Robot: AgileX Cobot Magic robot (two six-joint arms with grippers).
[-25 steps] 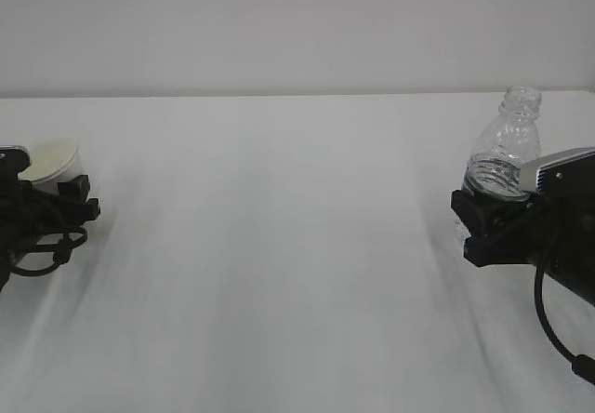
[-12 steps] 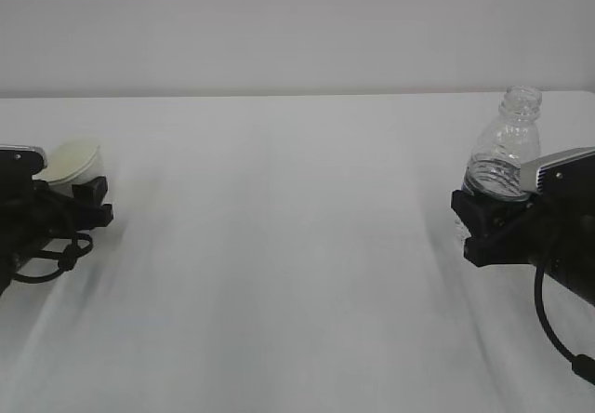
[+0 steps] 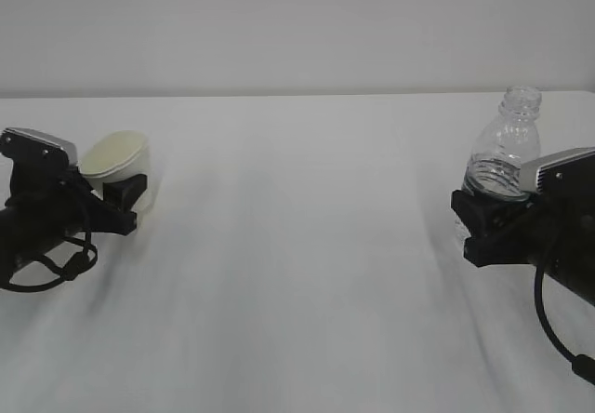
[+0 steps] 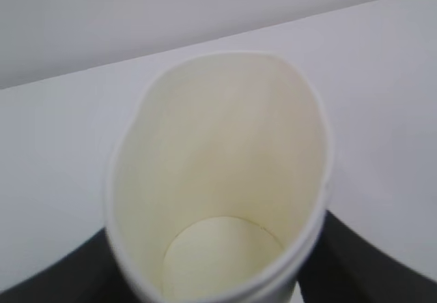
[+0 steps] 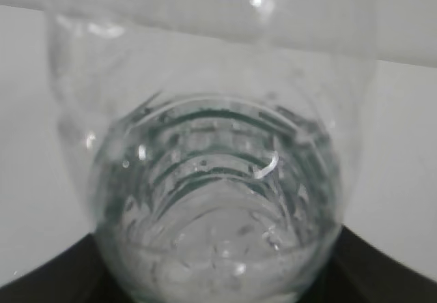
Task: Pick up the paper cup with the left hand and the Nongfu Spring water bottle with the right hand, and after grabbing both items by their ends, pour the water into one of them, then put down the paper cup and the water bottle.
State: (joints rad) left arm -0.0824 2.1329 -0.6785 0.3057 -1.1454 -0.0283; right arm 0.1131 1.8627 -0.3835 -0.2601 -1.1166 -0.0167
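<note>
left jaws clamped on paper cup (image 3: pixel 119 157), rim squeezed oval | right jaws clamped on Nongfu Spring water bottle (image 3: pixel 502 153) | risk: cup buckling, capless bottle spilling on counter (image 3: pixel 297 246)

A bare test setup is suggested: a plain white counter (image 3: pixel 297 273) backed by a blank grey wall (image 3: pixel 297 22).

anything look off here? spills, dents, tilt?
The paper cup is squeezed: its rim is pressed into an oval in the left claw, and it leans in the exterior view. The cup looks dry inside. The water bottle stands nearly upright in the right claw, uncapped. No spill shows on the table.
</note>
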